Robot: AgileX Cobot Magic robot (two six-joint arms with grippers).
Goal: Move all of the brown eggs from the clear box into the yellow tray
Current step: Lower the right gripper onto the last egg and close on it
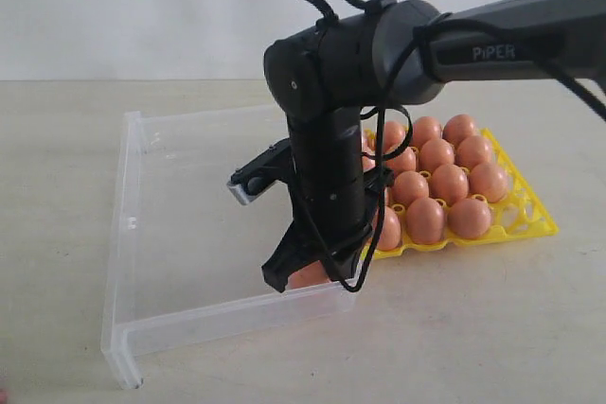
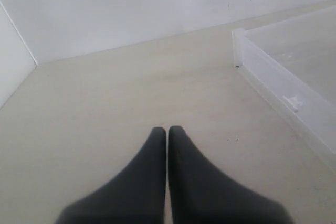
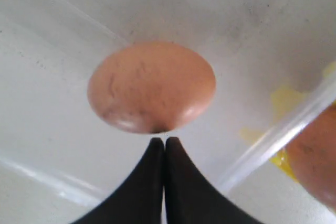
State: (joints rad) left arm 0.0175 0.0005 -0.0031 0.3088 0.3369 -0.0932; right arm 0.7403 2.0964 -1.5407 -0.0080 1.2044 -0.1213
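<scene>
The right arm (image 1: pixel 511 40) reaches in from the right, bends sharply at its elbow joint and drops its wrist (image 1: pixel 327 177) straight down. The right gripper (image 3: pixel 161 141) points downward, its fingers (image 3: pixel 178 182) pressed together and gripping nothing. The left gripper (image 2: pixel 167 129) has its fingers closed too, and is empty.

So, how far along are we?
Mostly done: brown eggs fill much of the yellow tray. In hand: the right gripper, shut, is right at the only egg visible in the clear box, not holding it. Remaining: moving that egg. The left gripper sits shut outside the box.
</scene>
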